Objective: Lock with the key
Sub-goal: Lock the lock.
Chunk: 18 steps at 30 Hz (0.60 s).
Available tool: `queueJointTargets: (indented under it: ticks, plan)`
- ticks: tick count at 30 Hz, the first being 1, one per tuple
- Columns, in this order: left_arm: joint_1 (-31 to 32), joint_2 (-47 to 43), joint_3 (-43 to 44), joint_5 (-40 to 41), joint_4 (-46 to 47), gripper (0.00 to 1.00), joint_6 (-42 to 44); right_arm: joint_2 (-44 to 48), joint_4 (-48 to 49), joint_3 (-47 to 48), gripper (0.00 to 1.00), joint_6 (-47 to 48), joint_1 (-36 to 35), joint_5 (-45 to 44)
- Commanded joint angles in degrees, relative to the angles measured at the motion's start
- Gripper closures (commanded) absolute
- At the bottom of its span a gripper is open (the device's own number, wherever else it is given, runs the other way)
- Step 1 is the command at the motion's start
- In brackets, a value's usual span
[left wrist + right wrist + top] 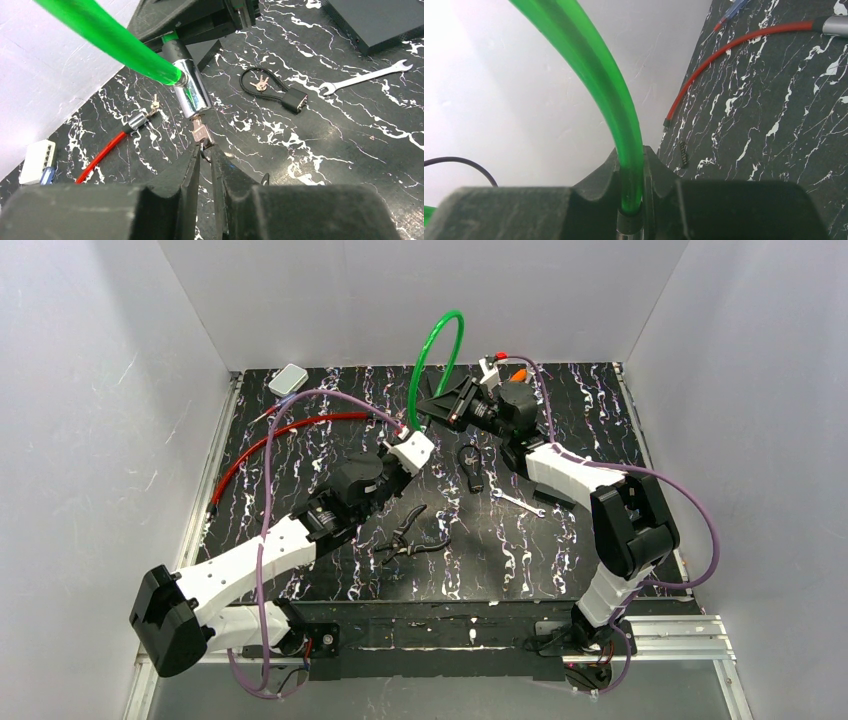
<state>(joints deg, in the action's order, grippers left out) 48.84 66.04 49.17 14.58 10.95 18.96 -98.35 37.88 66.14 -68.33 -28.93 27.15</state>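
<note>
A green cable lock (440, 348) arches up at the far middle of the table. My right gripper (457, 405) is shut on the cable's end, just above its black collar; in the right wrist view the green cable (609, 85) runs between the fingers of that gripper (631, 165). The chrome lock cylinder (192, 92) hangs from the green cable (110, 37). A small silver key (202, 134) sticks in the cylinder's lower end. My left gripper (205, 152) is shut on the key's head and ring; it also shows in the top view (415, 448).
A small black cable lock with keys (470, 465) (295, 100), a wrench (520, 503) (370, 77) and pliers (410, 535) lie mid-table. A red cable (290, 430) (100, 157) (734, 45) and a white box (288, 378) (37, 160) lie at the left. A black box (380, 20) lies at the right.
</note>
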Motion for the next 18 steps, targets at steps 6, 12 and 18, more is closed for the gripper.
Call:
queueJointTargets:
  ticks: [6,12,18]
  plan:
    - [-0.42,-2.09,0.63,2.7,1.31,1.0,-7.71,1.19,8.58,-0.52,0.99,-2.91,0.19,0.27]
    - [-3.64,-2.31,2.55,-4.56,-2.95,1.0,-17.1,1.48,11.29,-1.69,0.99,-4.08,0.18,0.77]
    - [-7.69,-1.76,4.61,-11.31,-7.96,1.0,-26.12,1.4,14.03,-2.49,0.99,-5.8,0.1,1.15]
